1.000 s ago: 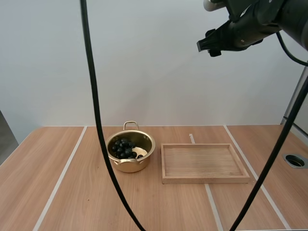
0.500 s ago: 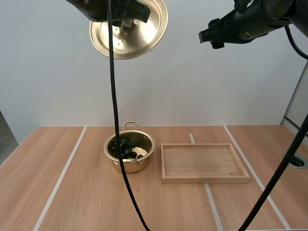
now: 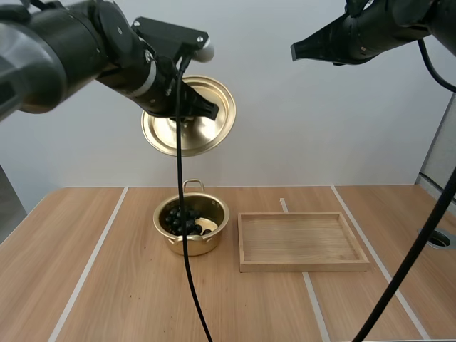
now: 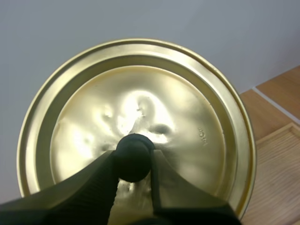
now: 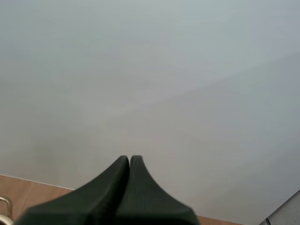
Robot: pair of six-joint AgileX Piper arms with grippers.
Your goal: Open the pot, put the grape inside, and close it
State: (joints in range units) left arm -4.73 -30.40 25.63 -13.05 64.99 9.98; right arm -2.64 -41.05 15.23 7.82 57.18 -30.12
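Right gripper [image 5: 130,159] closed, nothing held: two black fingers [image 5: 110,190] pressed flat together into one dark wedge, tips touching, just a thin seam between. Tips set against plain pale wall [image 5: 150,70]. Narrow strip of light wooden table [image 5: 33,188] beyond base of wedge, showing on both sides of it, meeting wall behind. Small gold loop of pot handle [image 5: 8,200] resting over table strip, off to one side of gripper, well apart from fingertips. Rest of pot cut off, inside not visible.
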